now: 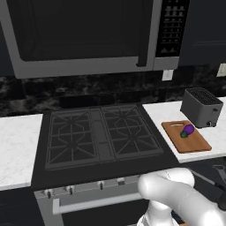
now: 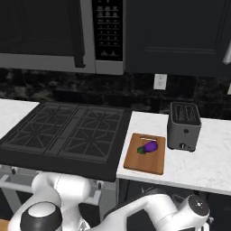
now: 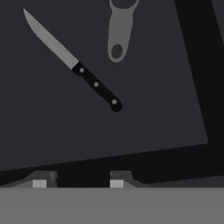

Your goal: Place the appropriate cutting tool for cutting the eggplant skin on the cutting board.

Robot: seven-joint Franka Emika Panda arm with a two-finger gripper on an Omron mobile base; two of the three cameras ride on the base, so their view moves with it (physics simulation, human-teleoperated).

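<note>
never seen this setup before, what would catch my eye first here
The purple eggplant lying on the reddish-brown cutting board, on the white counter between the black stove and the grey toaster. In the hand view, a black-handled knife lies diagonally on a dark surface beside a grey peeler, beyond the open end effector.

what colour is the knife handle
Black with three small silver rivets, on the knife; the blade is grey. It shows best in the hand view.
</note>
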